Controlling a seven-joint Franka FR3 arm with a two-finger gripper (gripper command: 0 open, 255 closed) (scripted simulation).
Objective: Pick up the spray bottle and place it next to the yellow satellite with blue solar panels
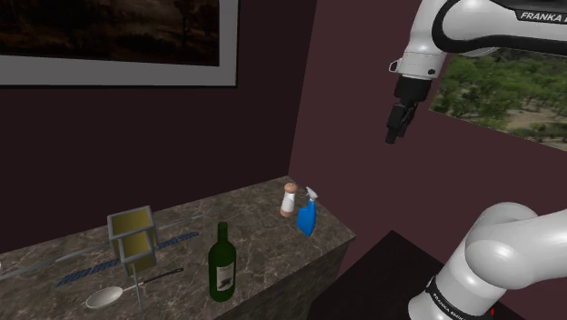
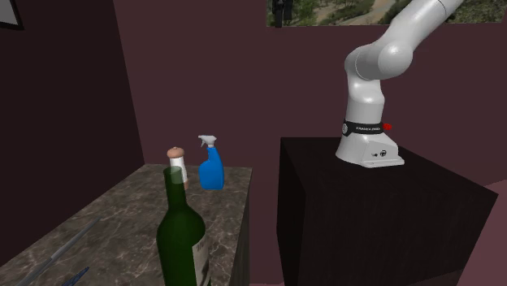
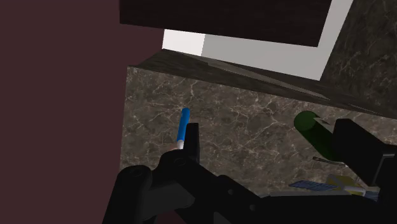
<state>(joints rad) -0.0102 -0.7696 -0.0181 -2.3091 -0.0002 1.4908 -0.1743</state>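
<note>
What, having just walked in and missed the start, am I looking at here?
The arm's black gripper hangs open, well clear of the marbled counter, holding nothing. The blue spray bottle stands upright near the counter's end, beside a small shaker, untouched. The yellow satellite sits farther along, past a green wine bottle, so the pick-up has not yet begun.

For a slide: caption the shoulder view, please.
Open end effector hangs high, clear of the stone counter where the blue spray bottle stands beside a shaker, apart from the yellow satellite.
</note>
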